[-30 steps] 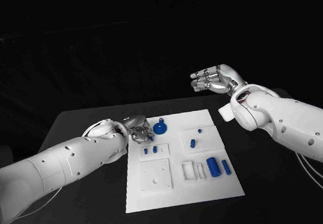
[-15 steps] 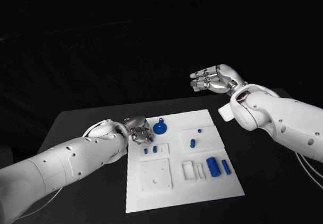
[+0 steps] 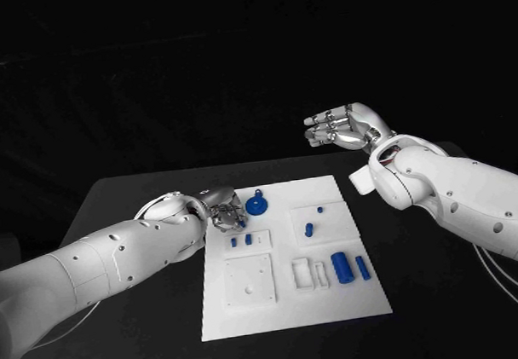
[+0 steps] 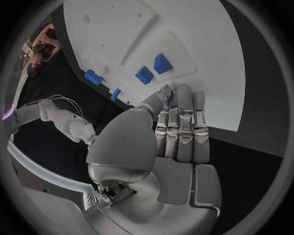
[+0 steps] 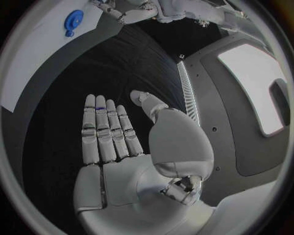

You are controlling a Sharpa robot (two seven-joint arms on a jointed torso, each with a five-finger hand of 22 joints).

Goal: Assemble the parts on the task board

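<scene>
Left hand, fingers curled in and holding a small blue piece, hovered at the board's far-left corner, just beside the gear; right hand was raised, flat and empty.

We find no readable text, label, brand, number or sign anywhere: none on the white task board, none on the blue parts, and none on the black table.
</scene>
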